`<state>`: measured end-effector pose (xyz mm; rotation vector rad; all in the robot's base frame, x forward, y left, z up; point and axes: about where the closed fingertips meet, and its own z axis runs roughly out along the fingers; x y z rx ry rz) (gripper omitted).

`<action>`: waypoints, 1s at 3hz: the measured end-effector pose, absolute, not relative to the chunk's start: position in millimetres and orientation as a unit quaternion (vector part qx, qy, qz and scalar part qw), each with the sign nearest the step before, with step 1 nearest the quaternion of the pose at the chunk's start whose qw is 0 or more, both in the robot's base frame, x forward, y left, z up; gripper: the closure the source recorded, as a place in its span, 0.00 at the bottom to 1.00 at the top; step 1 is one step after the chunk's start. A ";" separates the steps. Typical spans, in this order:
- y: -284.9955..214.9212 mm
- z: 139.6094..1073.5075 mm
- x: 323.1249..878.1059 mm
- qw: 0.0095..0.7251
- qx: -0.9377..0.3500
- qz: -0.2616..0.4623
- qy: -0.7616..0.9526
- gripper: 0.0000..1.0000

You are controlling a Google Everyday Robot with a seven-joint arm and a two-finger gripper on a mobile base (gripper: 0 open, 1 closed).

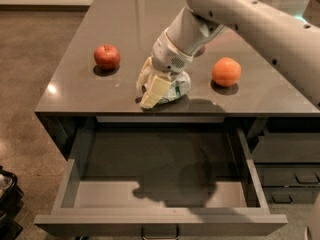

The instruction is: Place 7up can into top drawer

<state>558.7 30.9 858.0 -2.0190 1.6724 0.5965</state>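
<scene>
1. The gripper (147,94) is down on the near edge of the countertop (125,29), roughly at the middle of its width, with the arm (250,19) reaching in from the far right
2. Its cream fingers (156,89) are clamped around the 7up can (177,86), which sits deep between them; the can's underside looks to be on or just above the counter, and I cannot tell which
3. The can is held close to the counter's near edge, which I judge suits the job: the top drawer (150,223) is directly below and nearer, so only a short carry out and down is needed
4. An apple (106,57) rests to the left of the gripper and an orange (226,71) to the right, both apart from the can and off the likely path
5. The top drawer is pulled wide open towards the near side, its small metal handle (160,232) at the front
6. Nothing lies inside it; only the arm's shadow falls on its grey floor, so the can has plenty of room
7. The narrower drawers (295,176) on the right are closed, their contents hidden
</scene>
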 end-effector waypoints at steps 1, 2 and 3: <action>10.4 900.7 524.6 0.232 -0.718 0.207 0.623 1.00; -25.7 943.9 458.8 0.262 -0.678 0.187 0.661 1.00; -43.1 952.7 399.9 0.303 -0.638 0.192 0.681 1.00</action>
